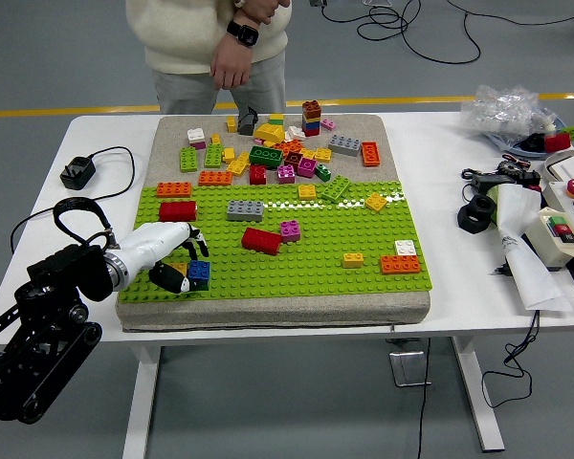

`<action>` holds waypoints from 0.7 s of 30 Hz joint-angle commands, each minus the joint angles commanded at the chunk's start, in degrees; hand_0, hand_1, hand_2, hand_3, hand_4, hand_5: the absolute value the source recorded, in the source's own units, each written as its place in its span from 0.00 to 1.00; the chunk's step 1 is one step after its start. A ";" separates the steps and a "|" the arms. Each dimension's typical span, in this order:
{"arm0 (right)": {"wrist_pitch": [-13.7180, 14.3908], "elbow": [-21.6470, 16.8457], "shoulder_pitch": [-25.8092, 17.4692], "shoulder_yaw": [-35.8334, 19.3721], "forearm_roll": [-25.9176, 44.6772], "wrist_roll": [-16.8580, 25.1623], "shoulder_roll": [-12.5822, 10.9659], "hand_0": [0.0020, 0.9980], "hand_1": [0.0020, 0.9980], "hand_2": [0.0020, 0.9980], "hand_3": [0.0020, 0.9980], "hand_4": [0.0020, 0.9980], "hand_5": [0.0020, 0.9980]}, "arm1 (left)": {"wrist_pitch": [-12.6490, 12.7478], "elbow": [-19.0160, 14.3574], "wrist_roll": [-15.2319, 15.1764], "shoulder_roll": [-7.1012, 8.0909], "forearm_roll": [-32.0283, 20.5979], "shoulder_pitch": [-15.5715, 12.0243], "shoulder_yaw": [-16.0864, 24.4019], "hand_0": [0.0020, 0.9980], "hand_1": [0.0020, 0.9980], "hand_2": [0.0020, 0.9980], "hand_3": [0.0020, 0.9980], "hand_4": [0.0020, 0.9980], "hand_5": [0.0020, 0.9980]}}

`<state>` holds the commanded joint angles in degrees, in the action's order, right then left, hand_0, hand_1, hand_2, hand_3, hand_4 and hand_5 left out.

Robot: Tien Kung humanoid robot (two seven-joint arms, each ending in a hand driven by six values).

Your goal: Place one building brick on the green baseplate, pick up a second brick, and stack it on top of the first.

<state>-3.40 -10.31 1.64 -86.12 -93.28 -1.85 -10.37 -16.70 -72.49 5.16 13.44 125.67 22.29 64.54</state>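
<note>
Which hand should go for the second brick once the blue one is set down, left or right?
Left, probably. The left hand is already over the green baseplate at the blue brick, with the red brick and other loose bricks close by. No right hand shows in the head view.

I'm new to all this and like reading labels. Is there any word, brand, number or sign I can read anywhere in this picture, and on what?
None can be read.
Grey control box with red and green round buttons: any marks are too small to read.
Black smartwatch on the person's wrist: its face is dark, nothing legible.
Black power adapter on the white table: no readable print.
Coloured building bricks and green studded baseplate: no lettering can be made out.
</note>
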 joint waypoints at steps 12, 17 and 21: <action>-0.07 0.00 0.08 0.00 0.20 0.01 0.02 0.77 0.70 0.74 0.75 1.00 0.63 | -1.60 -1.95 -0.93 0.23 -1.17 0.05 0.70 0.91 0.73 0.61 0.69 0.89 0.17; -0.06 0.00 0.10 -0.02 0.31 0.01 0.02 0.77 0.70 0.74 0.75 1.00 0.63 | -2.36 -4.36 -0.81 0.63 -1.76 -0.11 1.22 0.95 0.77 0.73 0.75 0.96 0.21; -0.06 0.00 0.10 -0.05 0.31 0.00 0.01 0.77 0.70 0.74 0.75 1.00 0.63 | -2.76 -6.90 -0.63 1.30 -2.63 -0.43 1.92 1.00 0.84 0.83 0.75 1.00 0.43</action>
<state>-3.46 -10.31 1.74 -86.17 -92.97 -1.85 -10.35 -19.46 -79.39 4.53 14.74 123.04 21.85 66.46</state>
